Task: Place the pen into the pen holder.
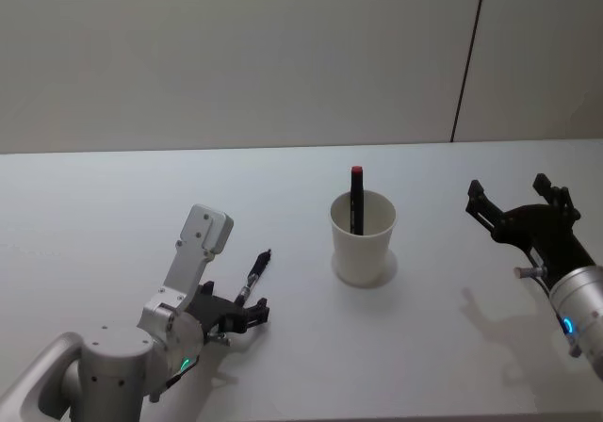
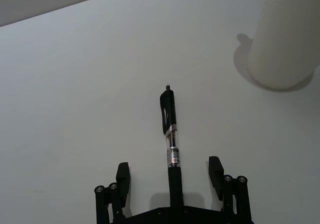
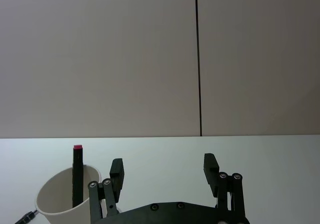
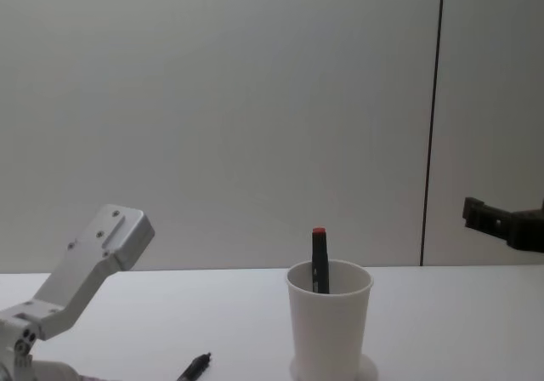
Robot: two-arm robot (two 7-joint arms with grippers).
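Black pen (image 2: 172, 139) lies flat left of upright white pen holder (image 1: 363, 248) containing red-capped pen (image 1: 357, 201).

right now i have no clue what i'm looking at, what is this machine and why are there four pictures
This is a two-armed robot working at a white table. One picture looks down from its head and one looks across from its chest. Each wrist also carries a camera that shows that arm's own black claw.

The left claw is low at the table. Its fingers are open on either side of a black pen with a clear middle section, which lies flat. It grips nothing yet.

The right claw hangs open to the right of a plain white paper cup, which is the pen holder. A second black pen with a red end stands inside that cup.
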